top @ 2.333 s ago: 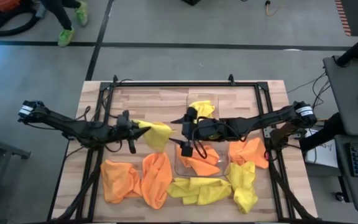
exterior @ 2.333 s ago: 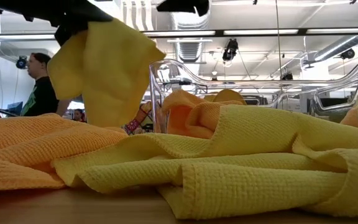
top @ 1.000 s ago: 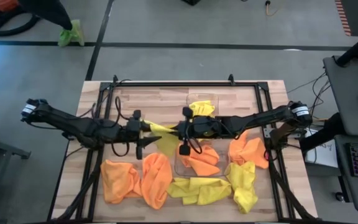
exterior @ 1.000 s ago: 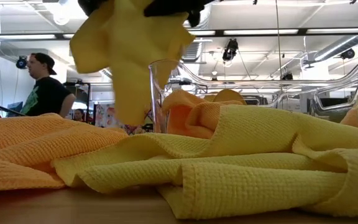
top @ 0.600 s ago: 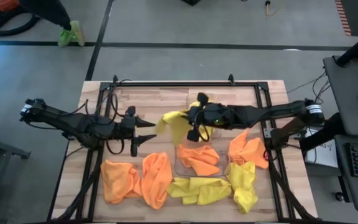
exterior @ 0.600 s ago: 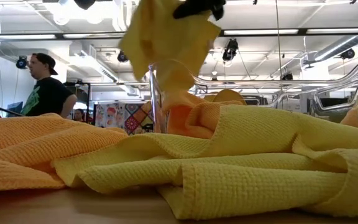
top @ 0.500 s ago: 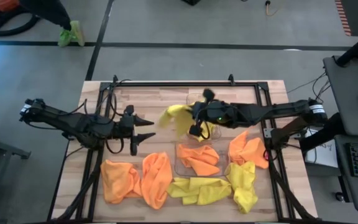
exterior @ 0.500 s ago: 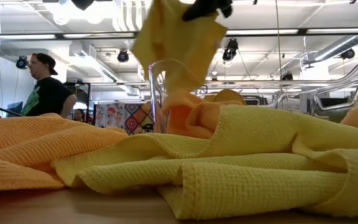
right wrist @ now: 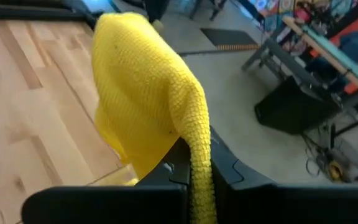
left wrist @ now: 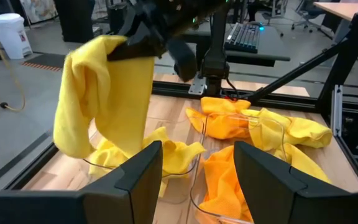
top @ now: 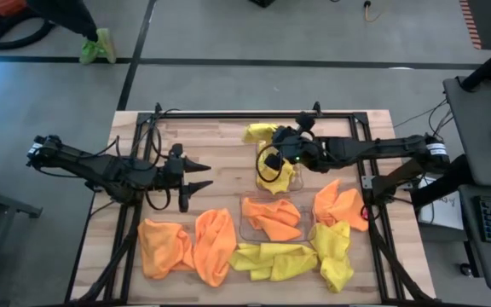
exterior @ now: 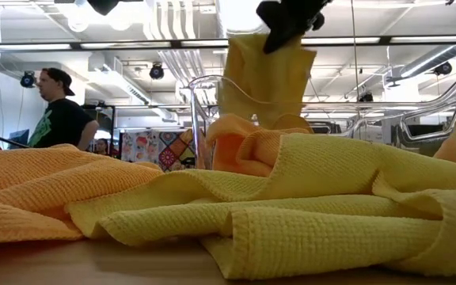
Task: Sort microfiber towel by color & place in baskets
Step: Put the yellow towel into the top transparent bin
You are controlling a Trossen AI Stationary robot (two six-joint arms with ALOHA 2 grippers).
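My right gripper [top: 275,139] is shut on a yellow towel [left wrist: 98,93], which it holds up over the far basket [top: 259,162]. That clear basket holds another yellow towel [left wrist: 166,155]. The near basket [top: 247,230] holds one orange towel [top: 271,217]. My left gripper [top: 203,175] stands open at the table's middle left, level, pointing at the baskets with nothing between its fingers [left wrist: 145,168]. More orange towels [top: 186,246] and yellow towels [top: 275,260] lie along the table's near edge. My right gripper pinches a bunched fold of the yellow towel [right wrist: 194,155] between its two shut fingers. The fingers come from the table's right, nearly level. The cloth drapes over the fingertips and hangs slack below them [exterior: 264,75]. Whether its lower end touches the far basket I cannot tell.
An orange towel [top: 339,205] and a yellow towel [top: 335,251] lie at the table's right, beside the near basket. A black frame [top: 254,115] runs round the table. A person [exterior: 58,111] stands in the room beyond. Bare wood [top: 203,141] lies at the far left.
My left gripper has opened, let go of the yellow towel and risen a little. My right gripper has carried the towel from the table's middle toward the far right, tipping up nearer level. The towel now hangs over the far basket.
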